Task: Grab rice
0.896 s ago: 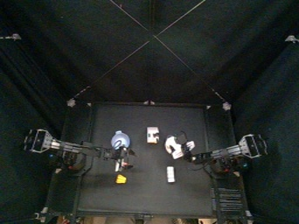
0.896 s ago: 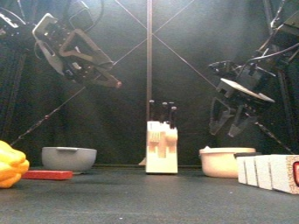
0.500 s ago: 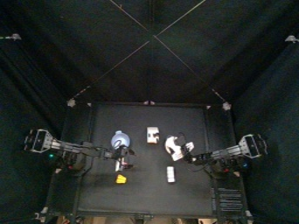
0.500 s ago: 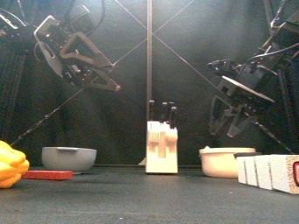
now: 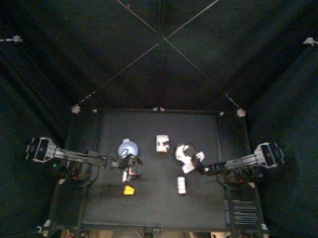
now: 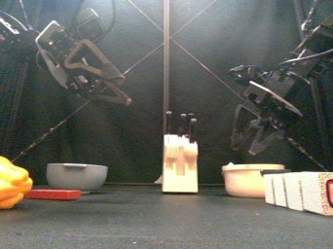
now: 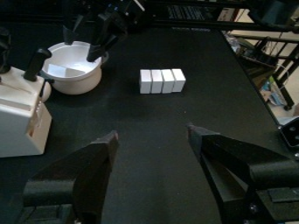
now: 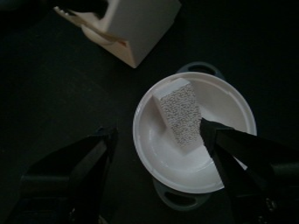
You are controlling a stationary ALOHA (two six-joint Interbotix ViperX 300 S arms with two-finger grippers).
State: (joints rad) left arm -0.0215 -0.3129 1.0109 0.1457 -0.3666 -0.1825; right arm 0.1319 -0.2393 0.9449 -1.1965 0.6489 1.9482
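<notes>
The rice (image 8: 179, 112) is a white speckled block lying in a white two-handled bowl (image 8: 222, 166). In the top view it shows as a white patch with dark marks (image 5: 187, 153) right of the table's middle. In the front view only the bowl (image 6: 250, 180) shows. My right gripper (image 8: 160, 133) hangs open above the bowl, one jaw on each side, touching nothing; the front view shows it (image 6: 250, 144) well above the bowl's rim. My left gripper (image 7: 152, 140) is open and empty, high over the table's left part (image 6: 111, 92).
A white knife block (image 6: 180, 163) stands at the middle. A grey bowl (image 6: 76, 175), a yellow pepper (image 6: 11, 183) and a flat red thing (image 6: 53, 195) are at the left. A row of small white boxes (image 7: 163, 80) lies near the front right.
The left gripper has barely moved. The right gripper has barely shifted above the white bowl. Nothing was taken hold of.
</notes>
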